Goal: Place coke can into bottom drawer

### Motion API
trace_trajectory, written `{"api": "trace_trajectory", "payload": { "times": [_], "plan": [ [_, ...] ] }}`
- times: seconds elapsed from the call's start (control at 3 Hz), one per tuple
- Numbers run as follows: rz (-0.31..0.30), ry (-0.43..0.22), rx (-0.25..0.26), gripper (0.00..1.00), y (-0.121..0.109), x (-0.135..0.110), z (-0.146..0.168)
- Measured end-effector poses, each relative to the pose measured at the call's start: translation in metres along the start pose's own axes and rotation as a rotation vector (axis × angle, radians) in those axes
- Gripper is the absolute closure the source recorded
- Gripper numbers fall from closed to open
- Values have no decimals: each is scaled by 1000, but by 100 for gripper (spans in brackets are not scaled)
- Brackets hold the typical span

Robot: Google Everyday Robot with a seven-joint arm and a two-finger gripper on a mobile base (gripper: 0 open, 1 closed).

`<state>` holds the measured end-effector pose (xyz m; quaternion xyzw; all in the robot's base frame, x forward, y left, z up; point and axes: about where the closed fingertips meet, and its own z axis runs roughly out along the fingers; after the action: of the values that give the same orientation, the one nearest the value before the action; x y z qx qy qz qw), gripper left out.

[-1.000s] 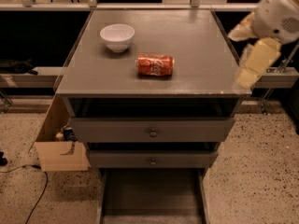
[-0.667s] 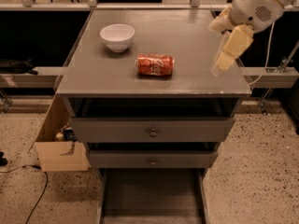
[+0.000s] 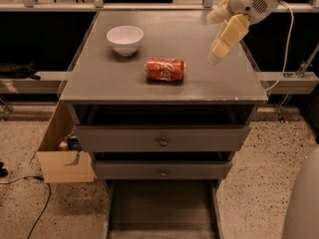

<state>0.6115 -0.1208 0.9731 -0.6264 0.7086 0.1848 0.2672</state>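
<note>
The can (image 3: 165,69) lies on its side near the middle of the counter (image 3: 209,86), its long axis running left to right, red-orange with white script and dull silvery ends. The gripper (image 3: 218,49) hangs above the counter's right part, to the right of the can and apart from it, angled down and leftward. Its jaws are wide apart. The step in hand looks like the reach for the can, and the grasp has not yet been made. A thin-walled aluminium cylinder lying down will likely roll toward the front or back edge if nudged, so the jaws should come down straight from above, straddle the round body across its short width near mid-length, and close gently enough not to dent it. The counter is flat, matte grey and smooth and offers little to stop a roll. A white bowl (image 3: 125,39), glossy and round, sits to the can's left and farther back, clear of the approach. The drawer (image 3: 162,208), a shallow grey tray, stands pulled out at the bottom, ready to receive the can.
</note>
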Motion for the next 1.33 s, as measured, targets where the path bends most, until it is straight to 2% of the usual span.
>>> {"api": "trace_trajectory", "payload": {
  "times": [0.33,1.0,1.33],
  "plan": [
    [5,-6,14,0,-4,-1,3],
    [2,-85,13,0,-48,-19,51],
    [-6,-98,13,0,-68,-32,73]
  ]
}}
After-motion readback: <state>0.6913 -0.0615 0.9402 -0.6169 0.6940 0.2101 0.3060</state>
